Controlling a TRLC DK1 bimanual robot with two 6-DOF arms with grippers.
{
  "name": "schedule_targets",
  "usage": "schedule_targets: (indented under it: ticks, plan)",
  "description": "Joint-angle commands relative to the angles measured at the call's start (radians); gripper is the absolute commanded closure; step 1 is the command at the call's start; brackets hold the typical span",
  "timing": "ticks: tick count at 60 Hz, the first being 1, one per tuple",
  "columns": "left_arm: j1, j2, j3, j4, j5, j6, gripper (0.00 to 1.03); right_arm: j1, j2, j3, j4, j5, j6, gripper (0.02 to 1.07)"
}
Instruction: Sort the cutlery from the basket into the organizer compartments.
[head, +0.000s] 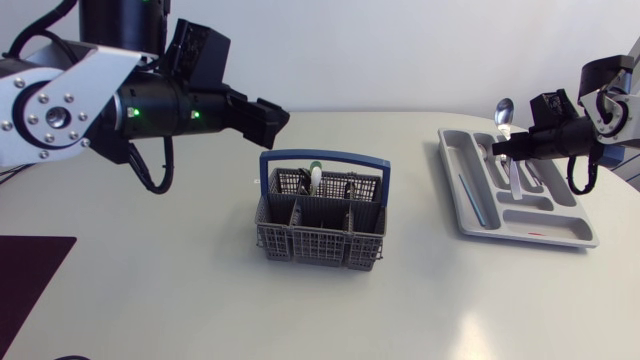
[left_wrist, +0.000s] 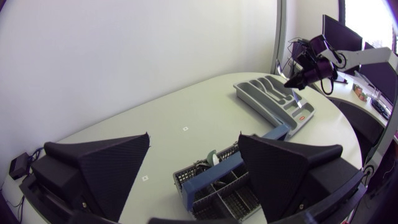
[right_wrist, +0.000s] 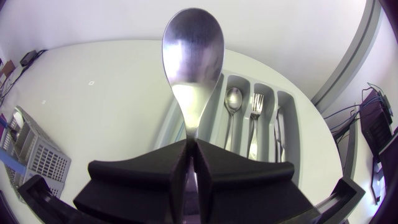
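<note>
My right claw (head: 498, 149), far right, squeezes the spoon (head: 504, 113) by its thin handle; it looks hard, light and slippery.

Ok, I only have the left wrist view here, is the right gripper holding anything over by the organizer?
Observer: Yes, the right gripper is shut on the handle of a large spoon, bowl pointing away from the fingers.
Operator: Anything lying in the organizer already?
Observer: The organizer holds a smaller spoon and a fork, in neighbouring compartments.
</note>
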Motion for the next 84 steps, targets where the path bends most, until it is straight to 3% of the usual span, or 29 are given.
schedule_targets:
  ticks: [1, 38, 63, 79, 84]
  plan:
    - [-0.006, -0.03, -0.042, -0.001, -0.006, 0.043, 0.04, -0.026, 0.087, 0.077, 0.014, -0.01, -0.009, 1.0]
    - [-0.094, -0.176, -0.223, 0.084, -0.002, 0.105, 0.05, -0.052, 0.488, 0.505, -0.08, 0.035, 0.106, 1.0]
    - [-0.118, -0.217, -0.251, 0.084, -0.002, 0.11, 0.05, -0.04, 0.606, 0.596, -0.112, 0.094, 0.165, 0.99]
    - [-0.101, -0.255, -0.315, 0.084, -0.002, 0.144, 0.05, -0.035, 0.669, 0.651, -0.161, 0.122, 0.176, 0.86]
    - [-0.097, -0.272, -0.332, 0.076, -0.002, 0.165, 0.05, -0.033, 0.666, 0.645, -0.161, 0.131, 0.176, 0.76]
